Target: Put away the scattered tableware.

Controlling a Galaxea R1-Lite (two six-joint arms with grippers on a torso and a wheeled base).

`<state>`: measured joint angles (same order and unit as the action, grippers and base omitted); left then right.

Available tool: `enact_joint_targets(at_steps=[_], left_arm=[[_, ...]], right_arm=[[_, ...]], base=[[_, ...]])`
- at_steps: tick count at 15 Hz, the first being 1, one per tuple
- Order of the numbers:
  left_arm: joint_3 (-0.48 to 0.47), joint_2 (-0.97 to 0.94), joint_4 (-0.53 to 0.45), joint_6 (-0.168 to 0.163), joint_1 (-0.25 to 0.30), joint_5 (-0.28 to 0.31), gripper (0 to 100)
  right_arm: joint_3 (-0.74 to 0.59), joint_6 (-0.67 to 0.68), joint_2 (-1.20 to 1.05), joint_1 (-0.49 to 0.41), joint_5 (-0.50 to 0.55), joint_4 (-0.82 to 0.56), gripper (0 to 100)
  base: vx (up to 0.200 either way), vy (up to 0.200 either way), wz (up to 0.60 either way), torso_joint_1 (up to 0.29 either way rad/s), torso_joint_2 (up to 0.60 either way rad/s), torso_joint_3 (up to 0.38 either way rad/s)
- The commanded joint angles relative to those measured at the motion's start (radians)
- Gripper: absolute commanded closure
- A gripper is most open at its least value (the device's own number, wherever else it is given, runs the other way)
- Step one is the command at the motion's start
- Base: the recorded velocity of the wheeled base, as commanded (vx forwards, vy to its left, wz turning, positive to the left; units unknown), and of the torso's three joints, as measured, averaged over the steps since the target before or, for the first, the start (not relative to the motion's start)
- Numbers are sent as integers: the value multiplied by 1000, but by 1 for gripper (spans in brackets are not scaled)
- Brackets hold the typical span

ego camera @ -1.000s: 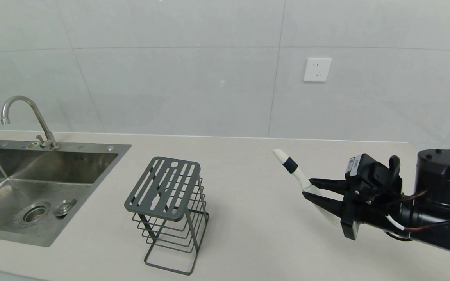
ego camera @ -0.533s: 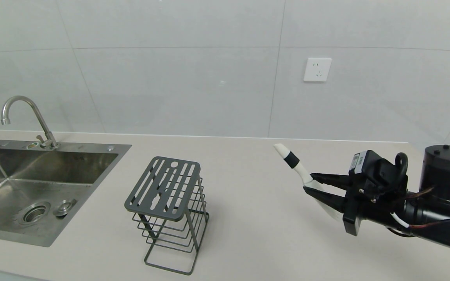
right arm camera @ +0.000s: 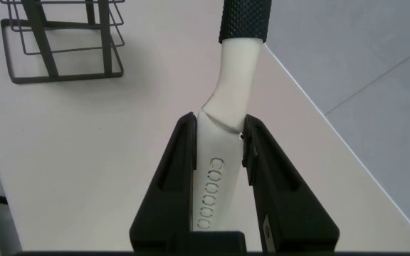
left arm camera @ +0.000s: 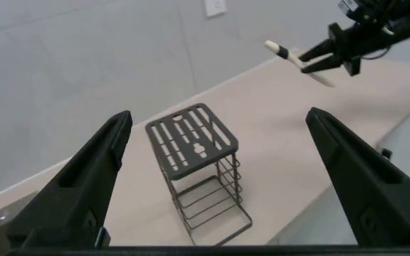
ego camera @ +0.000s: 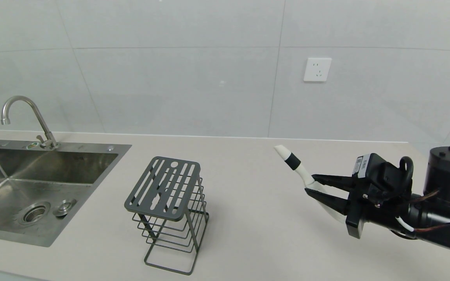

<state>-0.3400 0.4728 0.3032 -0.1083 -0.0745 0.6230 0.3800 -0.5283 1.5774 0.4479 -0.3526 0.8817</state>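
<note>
The pale table (ego camera: 248, 242) runs along a grey tiled wall. A steel sink (ego camera: 92, 147) is set into it at the left side, with a curved faucet (ego camera: 33, 111) at its back rim and a loose plug (ego camera: 65, 207) lying beside the drain. Near the middle of the table, just beside the sink, stands a dark wire rack (ego camera: 166, 187). It is upright, and its slotted top plate slopes down toward the front. To the right of the rack and well apart from it, the right arm reaches in from the side. The right claw (ego camera: 310, 183) is clamped on a white knife (ego camera: 299, 169), one finger on either side where the handle widens into the flat blade. The knife is held up off the table at a tilt. Its handle, ringed by a black textured band near the tip, points up and toward the back wall on the rack's side, while the blade runs back between the fingers. The right wrist view shows a row of small holes along the blade. The left claw (left arm camera: 219, 116) hangs above the table with its fingers spread wide apart and nothing between them, and the rack stands ahead of it. A white socket (ego camera: 317, 69) sits on the wall above the right arm.
</note>
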Motion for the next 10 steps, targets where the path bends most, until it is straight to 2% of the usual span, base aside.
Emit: enact_joint_targets(at_steps=[1, 2, 4, 6, 7, 9, 10], left_arm=[[-40, 185, 1, -19, -30, 49, 0], [-57, 244, 2, -19, -77, 69, 0], [-90, 342, 16, -8, -222, 84, 0], [-100, 408, 71, 25, -341, 86, 0], [-105, 468, 134, 50, -409, 86, 0], [-105, 547, 226, 68, -436, 84, 0], [-106, 609, 289, 108, -436, 80, 0]], right_arm=[[2, -7, -1, 0, 0, -1, 100], [2, -10, 1, 2, 0, -1, 100], [3, -10, -1, 0, 0, -1, 100], [11, -10, -1, 0, 0, 0, 100], [14, -12, -1, 0, 0, 0, 100], [19, -21, -1, 0, 0, 2, 100], [28, -22, -1, 0, 0, 2, 100]], base=[[0, 0, 0, 0, 0, 0], [0, 0, 0, 0, 0, 0], [0, 0, 0, 0, 0, 0], [0, 0, 0, 0, 0, 0], [0, 0, 0, 0, 0, 0], [0, 0, 0, 0, 0, 0], [0, 0, 0, 0, 0, 0]])
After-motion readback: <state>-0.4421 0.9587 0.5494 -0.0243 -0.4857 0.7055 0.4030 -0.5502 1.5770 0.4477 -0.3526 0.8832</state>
